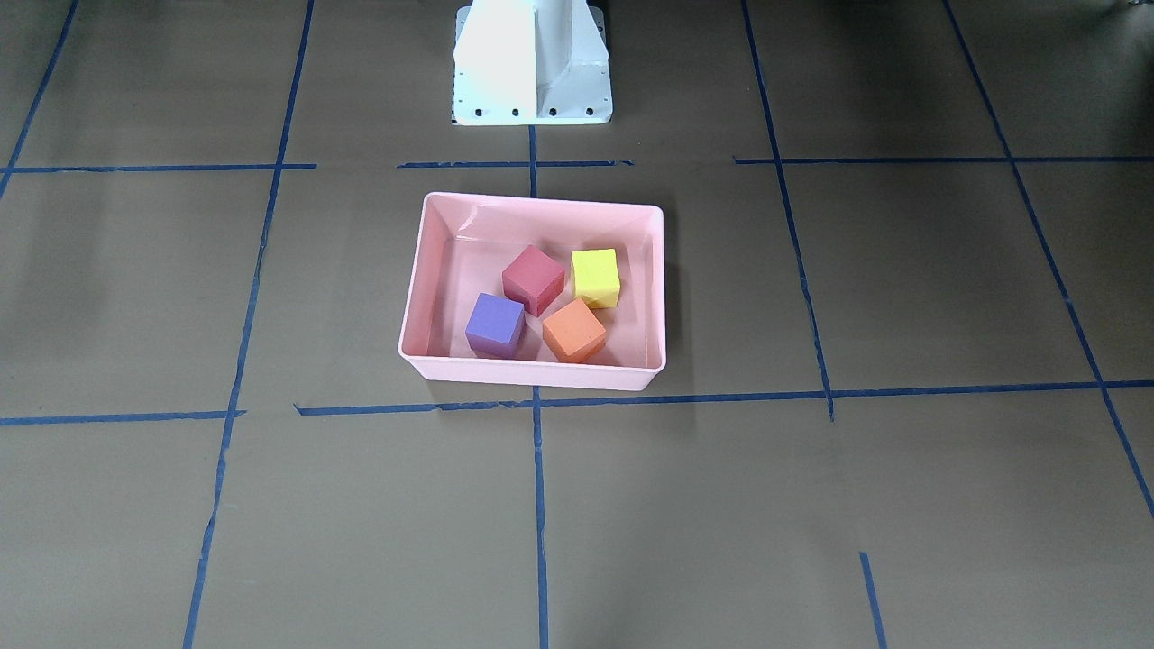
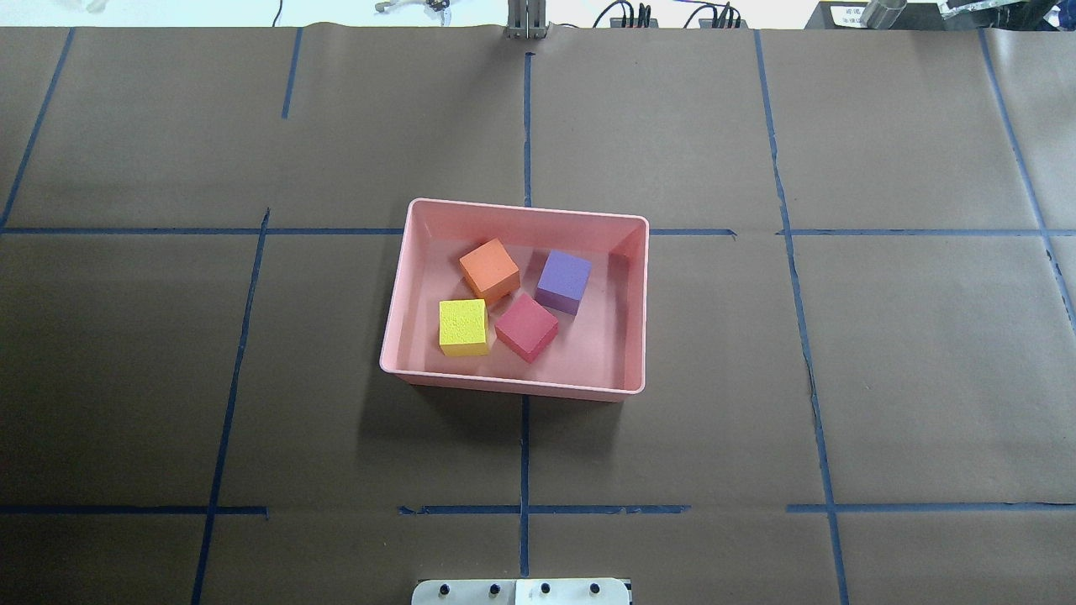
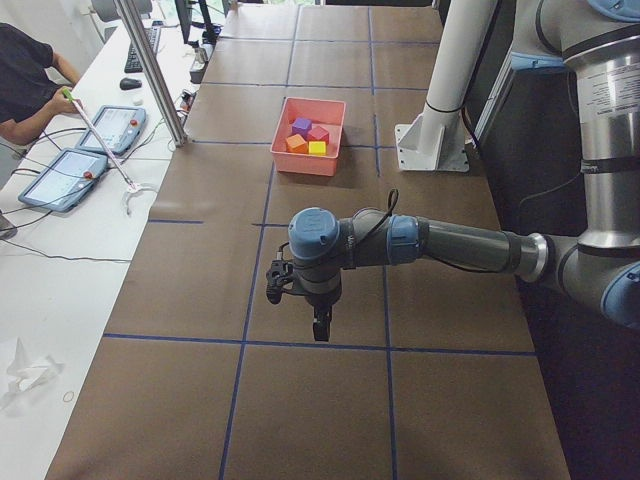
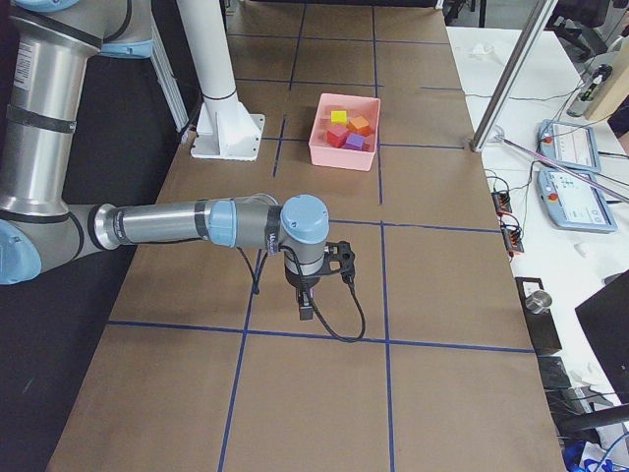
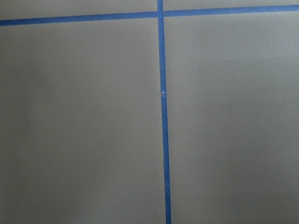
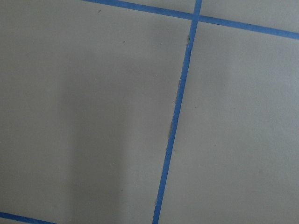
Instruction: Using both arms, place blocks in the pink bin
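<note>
The pink bin (image 1: 424, 270) sits at the table's middle, also in the overhead view (image 2: 640, 302). Inside it lie the red-pink block (image 1: 534, 279), the purple block (image 1: 495, 324), the yellow-green block (image 1: 596, 277) and the orange block (image 1: 574, 331), close together. My left gripper (image 3: 320, 325) shows only in the exterior left view, pointing down over bare table far from the bin (image 3: 308, 160). My right gripper (image 4: 306, 310) shows only in the exterior right view, likewise over bare table. I cannot tell whether either is open or shut. Both wrist views show only brown paper and blue tape.
The white pedestal base (image 1: 532, 63) stands just behind the bin on the robot's side. Blue tape lines grid the brown table cover. A side bench with tablets (image 3: 100, 130) and a metal pole (image 3: 150, 70) lies beyond the far edge, with a person (image 3: 25, 70) there.
</note>
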Controlling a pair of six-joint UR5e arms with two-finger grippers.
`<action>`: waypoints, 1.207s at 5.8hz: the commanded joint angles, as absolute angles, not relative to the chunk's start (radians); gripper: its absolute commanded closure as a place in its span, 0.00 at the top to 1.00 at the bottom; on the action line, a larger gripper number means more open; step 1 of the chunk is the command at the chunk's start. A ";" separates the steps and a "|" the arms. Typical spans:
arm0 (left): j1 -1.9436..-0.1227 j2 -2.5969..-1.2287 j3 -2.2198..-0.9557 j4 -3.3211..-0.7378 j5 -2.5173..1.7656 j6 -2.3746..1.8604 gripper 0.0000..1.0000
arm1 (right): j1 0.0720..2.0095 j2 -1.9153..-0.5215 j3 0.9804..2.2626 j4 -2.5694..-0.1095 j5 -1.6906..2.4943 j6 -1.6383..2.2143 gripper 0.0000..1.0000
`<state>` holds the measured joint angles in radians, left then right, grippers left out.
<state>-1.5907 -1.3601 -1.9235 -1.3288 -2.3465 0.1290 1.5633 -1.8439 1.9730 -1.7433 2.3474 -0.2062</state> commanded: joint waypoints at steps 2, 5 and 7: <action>-1.591 -1.359 -1.930 -1.330 -2.347 0.130 1.00 | 1.562 -1.844 1.973 -1.740 2.349 -0.201 1.00; -1.591 -1.359 -1.931 -1.330 -2.347 0.130 1.00 | 1.560 -1.848 1.968 -1.740 2.347 -0.193 1.00; -1.589 -1.367 -1.916 -1.330 -2.349 0.130 1.00 | 1.562 -1.848 1.965 -1.740 2.347 -0.193 1.00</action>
